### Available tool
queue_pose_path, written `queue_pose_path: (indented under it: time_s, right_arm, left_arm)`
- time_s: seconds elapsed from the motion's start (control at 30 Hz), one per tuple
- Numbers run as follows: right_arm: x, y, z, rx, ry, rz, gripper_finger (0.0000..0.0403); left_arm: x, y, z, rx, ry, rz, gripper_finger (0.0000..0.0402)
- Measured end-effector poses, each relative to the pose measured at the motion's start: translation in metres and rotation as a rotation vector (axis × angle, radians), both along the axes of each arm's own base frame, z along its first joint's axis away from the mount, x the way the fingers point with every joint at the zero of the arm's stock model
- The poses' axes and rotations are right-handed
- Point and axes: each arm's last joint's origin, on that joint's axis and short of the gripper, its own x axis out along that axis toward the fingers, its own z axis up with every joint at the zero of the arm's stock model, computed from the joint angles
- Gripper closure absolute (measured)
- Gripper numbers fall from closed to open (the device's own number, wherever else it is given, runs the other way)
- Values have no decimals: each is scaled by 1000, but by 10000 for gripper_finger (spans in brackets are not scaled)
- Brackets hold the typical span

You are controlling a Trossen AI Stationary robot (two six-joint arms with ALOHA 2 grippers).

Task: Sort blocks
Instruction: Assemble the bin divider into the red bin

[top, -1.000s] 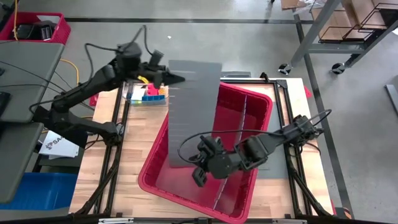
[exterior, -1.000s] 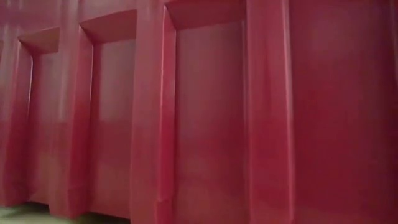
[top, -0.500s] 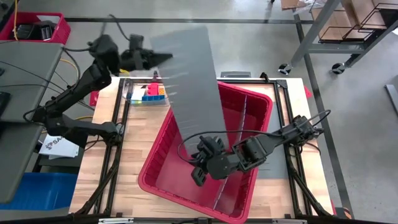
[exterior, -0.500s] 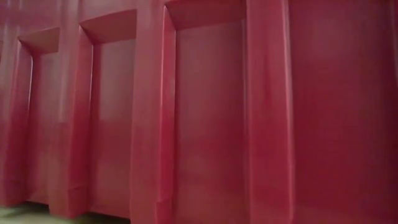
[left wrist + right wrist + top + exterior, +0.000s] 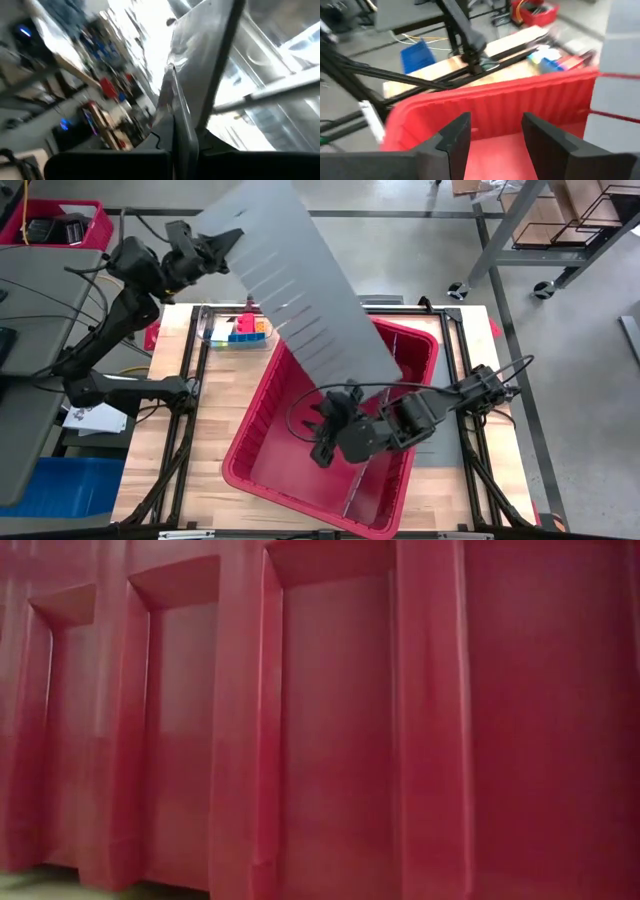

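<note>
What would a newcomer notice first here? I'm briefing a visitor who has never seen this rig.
First, the big grey slotted divider sheet, held up at a slant over the table's far side by the left gripper, whose jaws are shut on the sheet's edge. Next, the large red bin filling the table's middle, with the right gripper inside it, jaws open and empty. The small coloured blocks sit beyond the bin, at the far left.

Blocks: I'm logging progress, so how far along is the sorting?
Done: one grey divider stands in the red bin. In hand: the left gripper is shut on a second divider sheet, held tilted above the bin; the right gripper is open inside the bin, holding nothing. Left: the blocks lie in a clear plastic container on the table outside the bin, unsorted.
</note>
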Motion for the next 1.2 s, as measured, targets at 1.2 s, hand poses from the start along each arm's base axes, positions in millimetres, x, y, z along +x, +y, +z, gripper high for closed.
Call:
queue_pose_path:
  time_s: [1.2]
  right_arm:
    - [54,-33,-57,-960,390,-421,234]
  left_arm:
    - [-17,4,-2,-248,-170,494,401]
